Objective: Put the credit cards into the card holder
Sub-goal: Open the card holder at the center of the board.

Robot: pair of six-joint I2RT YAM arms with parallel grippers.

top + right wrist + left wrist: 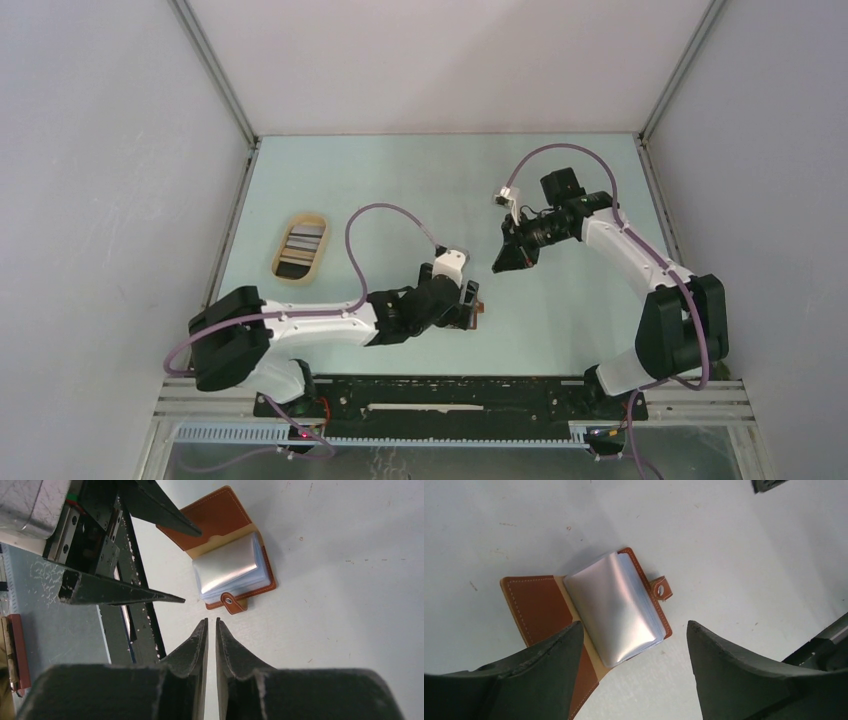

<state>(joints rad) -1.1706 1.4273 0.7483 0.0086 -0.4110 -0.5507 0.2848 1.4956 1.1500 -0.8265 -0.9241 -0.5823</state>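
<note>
The card holder (536,605) lies open on the table, brown cover to the left, clear inner sleeves (619,607) fanned up, clasp tab (661,588) on the right. My left gripper (633,625) is open just above it, one finger over the cover, the other over bare table. The holder also shows in the right wrist view (225,515) and as a small brown edge in the top view (480,312). My right gripper (211,621) is shut and empty, well above the table, behind and to the right of the clasp tab. The credit cards (301,244) lie in the oval tray, far left of both grippers.
The oval tan tray (281,262) sits at the left middle of the table. The left gripper (468,302) and the right gripper (503,263) are close together near the table's middle front. White walls enclose the table on three sides.
</note>
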